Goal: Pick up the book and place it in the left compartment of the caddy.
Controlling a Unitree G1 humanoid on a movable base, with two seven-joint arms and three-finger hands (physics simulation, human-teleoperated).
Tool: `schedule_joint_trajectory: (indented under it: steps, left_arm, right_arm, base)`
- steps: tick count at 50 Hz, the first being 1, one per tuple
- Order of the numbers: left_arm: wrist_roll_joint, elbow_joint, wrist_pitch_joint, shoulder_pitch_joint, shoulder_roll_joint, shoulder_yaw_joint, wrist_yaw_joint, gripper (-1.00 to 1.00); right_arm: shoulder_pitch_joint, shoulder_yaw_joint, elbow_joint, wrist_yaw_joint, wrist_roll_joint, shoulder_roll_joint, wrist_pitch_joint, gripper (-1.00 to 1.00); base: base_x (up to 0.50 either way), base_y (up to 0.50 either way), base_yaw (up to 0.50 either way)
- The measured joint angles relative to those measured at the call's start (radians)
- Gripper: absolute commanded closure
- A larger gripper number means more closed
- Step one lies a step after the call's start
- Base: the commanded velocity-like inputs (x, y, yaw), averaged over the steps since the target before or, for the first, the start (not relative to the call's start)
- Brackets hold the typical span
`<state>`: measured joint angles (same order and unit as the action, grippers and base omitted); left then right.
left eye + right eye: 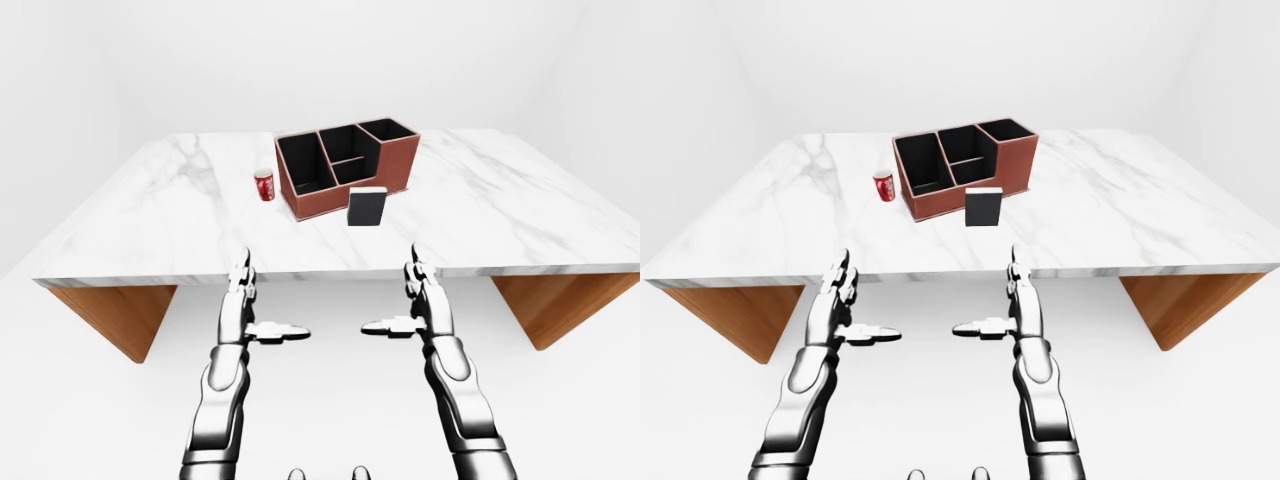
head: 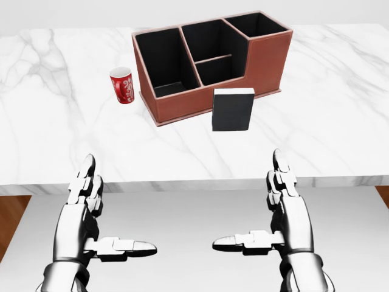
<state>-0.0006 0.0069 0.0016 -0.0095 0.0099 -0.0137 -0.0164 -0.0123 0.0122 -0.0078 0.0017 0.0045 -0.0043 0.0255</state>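
Book (image 2: 232, 110) stood upright just below caddy (image 2: 206, 61) in head view, beside red cup (image 2: 122, 84). Left hand (image 2: 85, 210) and right hand (image 2: 282, 207) spread wide, empty. Eye views alone showed table (image 1: 500, 200) edges.

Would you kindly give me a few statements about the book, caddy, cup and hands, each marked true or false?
1. The book stands upright on the marble table. True.
2. The book is already inside the caddy. False: it stands outside, just below the caddy in the head view.
3. The red cup is left of the caddy in the head view. True.
4. The right hand grips the book. False: it is open, short of the table edge.
5. The left hand is open and holds nothing. True.
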Motion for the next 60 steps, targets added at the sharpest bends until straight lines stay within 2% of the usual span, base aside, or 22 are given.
schedule_joint_trajectory:
  steps: [9, 12, 16, 17, 30, 32, 49, 60]
  left_arm:
    - [0.006, -0.012, 0.027, -0.027, 0.015, -0.019, -0.020, -1.00]
    - [0.007, -0.021, 0.044, -0.038, 0.020, -0.025, -0.026, -1.00]
    - [0.011, -0.044, 0.084, -0.063, 0.030, -0.034, -0.036, -1.00]
    - [0.012, -0.051, 0.086, -0.071, 0.033, -0.036, -0.039, -1.00]
    - [0.035, -0.161, 0.086, -0.141, 0.059, -0.061, -0.064, -1.00]
    - [0.036, -0.177, 0.086, -0.149, 0.050, -0.061, -0.067, -1.00]
    - [0.042, -0.213, 0.086, -0.202, 0.072, -0.074, -0.069, -1.00]
    - [0.043, -0.215, 0.086, -0.203, 0.073, -0.072, -0.070, -1.00]
  right_arm:
    - [-0.023, 0.007, -0.046, -0.003, 0.001, -0.005, 0.060, -1.00]
    - [-0.029, 0.008, -0.067, -0.002, 0.002, -0.007, 0.062, -1.00]
    - [-0.042, 0.009, -0.101, -0.003, 0.004, -0.008, 0.062, -1.00]
    - [-0.045, 0.009, -0.111, -0.003, 0.005, -0.008, 0.062, -1.00]
    - [-0.077, 0.011, -0.241, 0.003, 0.027, -0.011, 0.062, -1.00]
    - [-0.080, 0.014, -0.255, 0.003, 0.029, -0.022, 0.062, -1.00]
    - [-0.083, 0.009, -0.329, 0.017, 0.054, -0.013, 0.062, -1.00]
    - [-0.080, 0.004, -0.344, 0.022, 0.061, -0.008, 0.062, -1.00]
  base:
    - [0.00, 0.00, 0.00]
    - [0.00, 0.00, 0.00]
    - [0.00, 0.00, 0.00]
    - [0.00, 0.00, 0.00]
    - [0.00, 0.00, 0.00]
    - [0.07, 0.47, 0.00]
    - [0.18, 0.47, 0.00]
    - [0.34, 0.04, 0.00]
